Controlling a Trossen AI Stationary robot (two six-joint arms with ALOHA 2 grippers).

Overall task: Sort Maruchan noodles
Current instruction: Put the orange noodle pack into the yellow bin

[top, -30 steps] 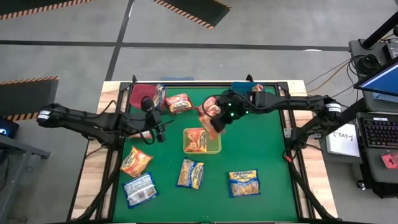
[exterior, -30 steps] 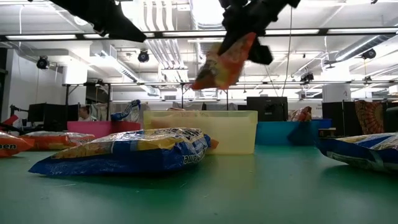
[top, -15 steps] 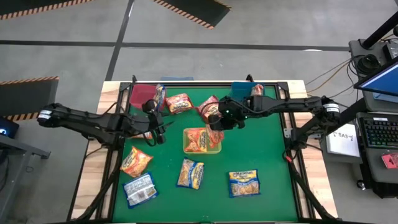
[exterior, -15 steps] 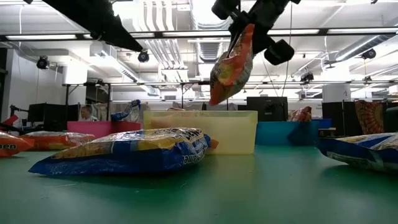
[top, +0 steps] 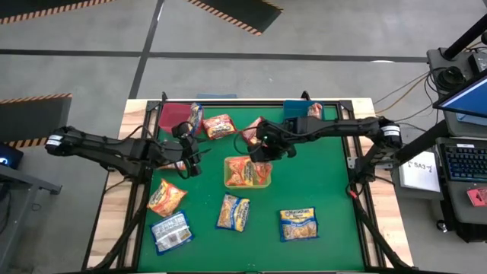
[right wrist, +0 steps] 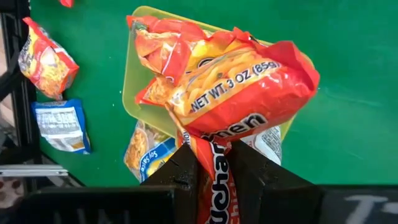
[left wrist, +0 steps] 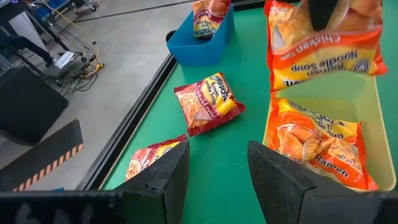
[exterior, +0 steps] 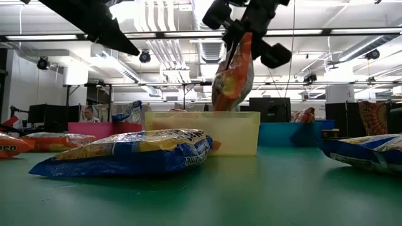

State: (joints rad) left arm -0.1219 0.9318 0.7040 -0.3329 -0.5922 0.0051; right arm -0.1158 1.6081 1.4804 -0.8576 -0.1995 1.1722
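An orange noodle packet hangs under my right gripper, which is shut on it above the far part of the yellow bin. Another orange packet lies flat inside that bin. In the low view the held packet hangs over the bin's rim. My left gripper stands open and empty left of the bin, above the green mat. Loose packets lie flat on the mat: orange, blue-and-silver, and two more. My right gripper pinches the orange packet by one end edge between its two fingers. The fingers slant down from the table's right side. The packet hangs below them nearly upright, its lower end about level with the yellow bin's rim, lifted clear of the mat.
A red bin with a packet leaning in it stands at the far left, a blue bin with a packet at the far right. A red packet lies on the mat between them, and another lies near my left gripper.
My right gripper has rolled its wrist and come down a little. The orange packet, slanting a second ago, has swung down and now hangs nearly upright, lower over the yellow bin. The grip has stayed shut.
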